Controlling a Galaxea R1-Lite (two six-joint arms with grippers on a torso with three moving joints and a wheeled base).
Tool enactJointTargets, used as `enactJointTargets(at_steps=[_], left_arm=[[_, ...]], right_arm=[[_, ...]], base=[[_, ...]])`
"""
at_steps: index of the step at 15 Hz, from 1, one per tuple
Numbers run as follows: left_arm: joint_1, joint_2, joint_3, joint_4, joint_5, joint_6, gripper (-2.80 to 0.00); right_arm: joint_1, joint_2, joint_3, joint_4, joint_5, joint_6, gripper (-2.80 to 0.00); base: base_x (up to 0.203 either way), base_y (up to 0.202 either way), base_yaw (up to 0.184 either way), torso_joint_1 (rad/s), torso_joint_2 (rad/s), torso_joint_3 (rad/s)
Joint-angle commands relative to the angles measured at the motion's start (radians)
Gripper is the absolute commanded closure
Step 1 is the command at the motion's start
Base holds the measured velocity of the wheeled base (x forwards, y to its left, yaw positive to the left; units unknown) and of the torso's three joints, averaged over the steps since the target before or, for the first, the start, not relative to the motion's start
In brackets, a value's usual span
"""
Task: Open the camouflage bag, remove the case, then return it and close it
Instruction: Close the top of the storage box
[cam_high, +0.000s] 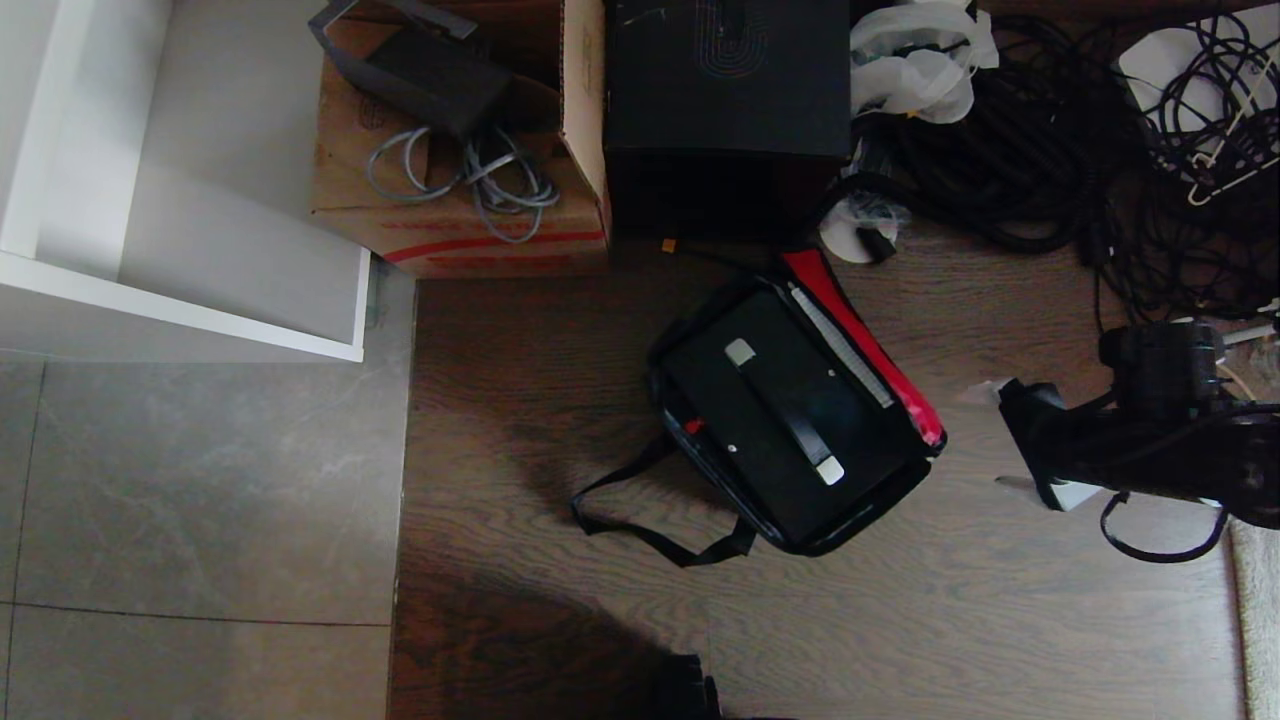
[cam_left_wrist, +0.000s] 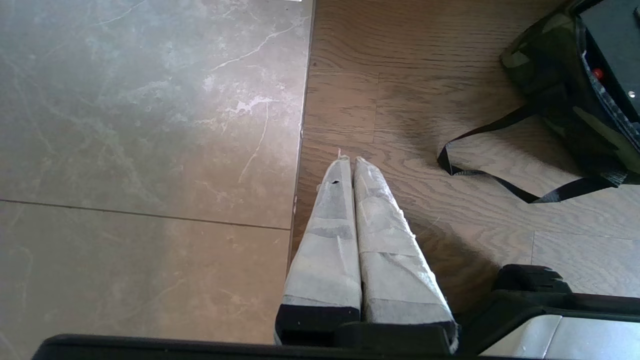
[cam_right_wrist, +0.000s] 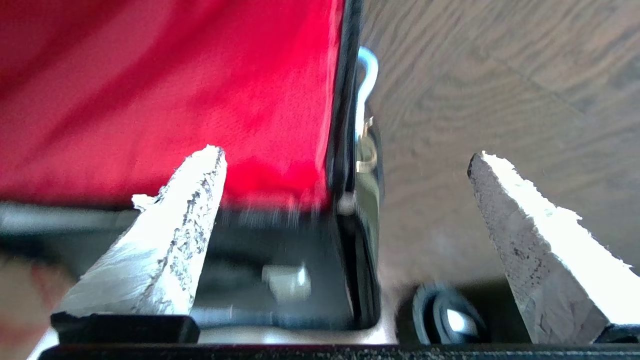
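The camouflage bag (cam_high: 905, 480) lies open on the wooden floor, its red-lined flap (cam_high: 860, 335) folded back to the right. The flat black case (cam_high: 770, 420) rests inside it, strap handle on top. My right gripper (cam_high: 1015, 445) hovers just right of the bag and is open. In the right wrist view its fingers (cam_right_wrist: 345, 160) straddle the flap's black edge, with the red lining (cam_right_wrist: 175, 90) and the pale blue zipper loop (cam_right_wrist: 365, 70) close in front. My left gripper (cam_left_wrist: 350, 162) is parked and shut over the floor, left of the bag (cam_left_wrist: 550, 95) and its loose strap (cam_left_wrist: 500, 182).
A brown cardboard box (cam_high: 460, 220) with cables and a tall black box (cam_high: 730, 100) stand behind the bag. A heap of black cables (cam_high: 1080, 150) fills the back right. A white cabinet (cam_high: 200, 250) and grey tiles (cam_high: 200, 480) lie to the left.
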Motion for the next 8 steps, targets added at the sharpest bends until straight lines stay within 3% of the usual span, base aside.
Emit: enactJointTargets(at_steps=[1,5,8], left_arm=[[0.0,0.0,0.008,-0.002,0.002,-0.001,0.0],[0.0,0.0,0.008,-0.001,0.002,-0.001,0.0],[-0.001,0.0,0.008,-0.002,0.002,-0.001,0.0]], right_arm=[[0.025,0.096,-0.023,-0.049,-0.008,0.052,-2.8],[0.037,0.204,-0.12,-0.224,-0.04,0.095,-2.8],[0.037,0.267,-0.171,-0.237,-0.072,0.137,-2.8]], base=[[0.0,0.0,0.0,0.0,0.0,0.0],[0.0,0.0,0.0,0.0,0.0,0.0],[0.0,0.0,0.0,0.0,0.0,0.0]])
